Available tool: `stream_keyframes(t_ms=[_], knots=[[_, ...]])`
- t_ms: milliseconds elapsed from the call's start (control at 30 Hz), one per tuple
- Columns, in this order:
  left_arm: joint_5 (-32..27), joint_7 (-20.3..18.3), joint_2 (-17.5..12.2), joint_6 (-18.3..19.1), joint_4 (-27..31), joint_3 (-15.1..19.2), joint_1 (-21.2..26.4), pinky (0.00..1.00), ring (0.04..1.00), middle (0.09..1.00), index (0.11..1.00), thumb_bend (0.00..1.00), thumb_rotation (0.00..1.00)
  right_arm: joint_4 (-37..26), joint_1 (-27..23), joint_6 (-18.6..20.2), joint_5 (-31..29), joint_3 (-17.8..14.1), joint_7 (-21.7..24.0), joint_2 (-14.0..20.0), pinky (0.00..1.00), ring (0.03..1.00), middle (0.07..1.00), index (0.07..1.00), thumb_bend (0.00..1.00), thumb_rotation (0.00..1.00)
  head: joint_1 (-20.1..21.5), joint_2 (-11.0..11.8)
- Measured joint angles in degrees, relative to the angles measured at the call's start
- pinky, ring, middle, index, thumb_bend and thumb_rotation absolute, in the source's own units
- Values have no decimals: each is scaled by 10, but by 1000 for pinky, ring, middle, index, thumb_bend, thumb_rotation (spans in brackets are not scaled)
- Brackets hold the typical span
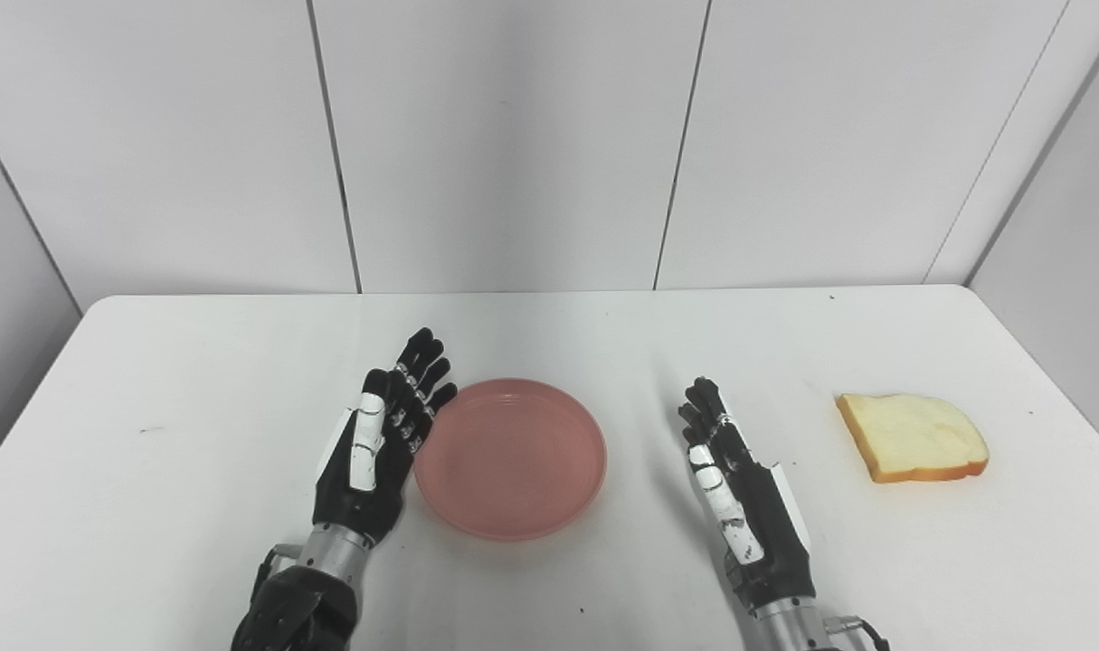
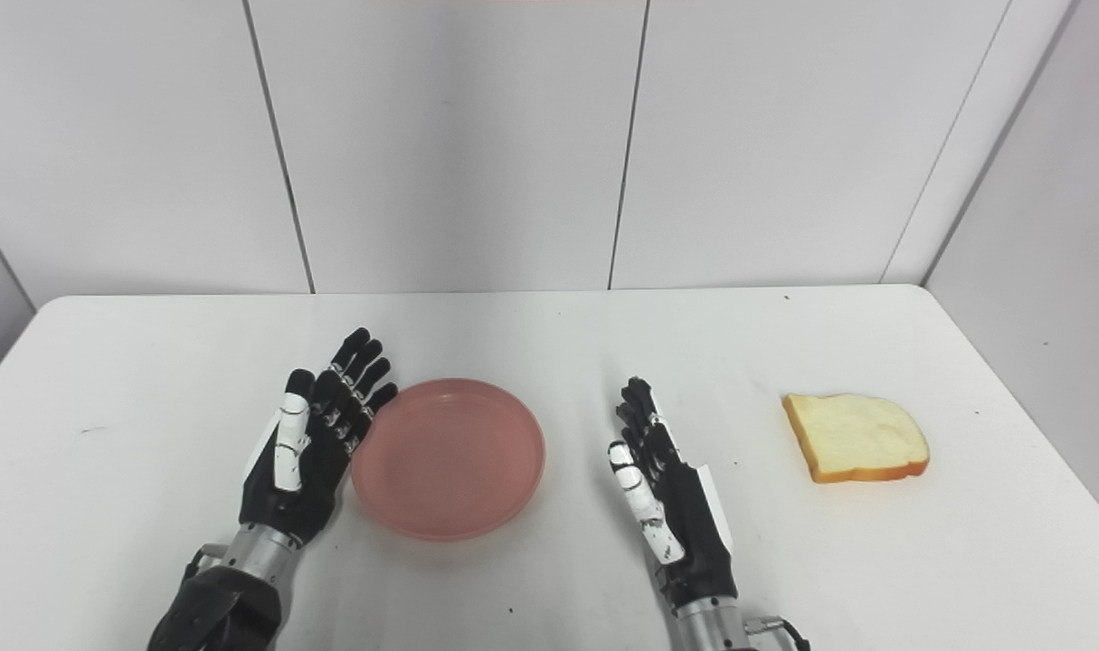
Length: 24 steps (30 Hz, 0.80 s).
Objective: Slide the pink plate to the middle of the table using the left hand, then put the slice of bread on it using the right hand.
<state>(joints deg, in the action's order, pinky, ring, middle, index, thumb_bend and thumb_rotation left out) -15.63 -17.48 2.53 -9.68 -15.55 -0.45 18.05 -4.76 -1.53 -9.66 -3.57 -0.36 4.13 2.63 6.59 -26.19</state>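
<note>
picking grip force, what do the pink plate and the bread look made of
Pink plate: probably plastic, with an even, faintly translucent pink colour and a soft sheen. Slice of bread: matte pale crumb, tan crust; real or a foam replica, the pictures cannot settle.

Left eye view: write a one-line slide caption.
Open left hand against the rim of the empty pink plate; open right hand waits between plate and bread slice.

I'm seeing bright, even, diffuse light from overhead, nearly washing out the white table (image 1: 196,434). Only soft, faint shadows sit beneath the pink plate (image 1: 510,458) and both hands. Focus holds, though the feed is slightly soft and grainy.
</note>
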Motion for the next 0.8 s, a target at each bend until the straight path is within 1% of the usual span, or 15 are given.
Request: stream_keyframes(t_ms=[167,333,433,567,600,800], knots=[[-14,-2,1,-13,33,4,-20,975,965,949,906,742,996,1,-1,0,-2,0,0,0,989,962,966,969,588,783,1,1],[6,2,-3,-39,49,5,-20,983,971,953,913,737,1000,3,-3,0,-1,0,0,0,989,963,965,966,586,783,2,5],[13,6,-4,-45,42,5,-20,999,981,957,912,725,1000,5,-5,0,-3,0,0,0,996,964,964,963,583,769,3,7],[31,18,-5,-47,21,4,-17,1000,972,954,907,734,1000,5,-6,0,-5,-1,0,1,991,965,966,969,598,793,2,11],[34,21,-5,-47,18,4,-16,1000,969,955,911,723,1000,6,-6,0,-5,-2,0,2,990,963,966,968,608,793,1,12],[58,37,-7,-50,-18,3,9,992,961,947,908,708,1000,6,-7,2,-6,-10,-1,9,965,948,953,950,638,772,-2,13]])
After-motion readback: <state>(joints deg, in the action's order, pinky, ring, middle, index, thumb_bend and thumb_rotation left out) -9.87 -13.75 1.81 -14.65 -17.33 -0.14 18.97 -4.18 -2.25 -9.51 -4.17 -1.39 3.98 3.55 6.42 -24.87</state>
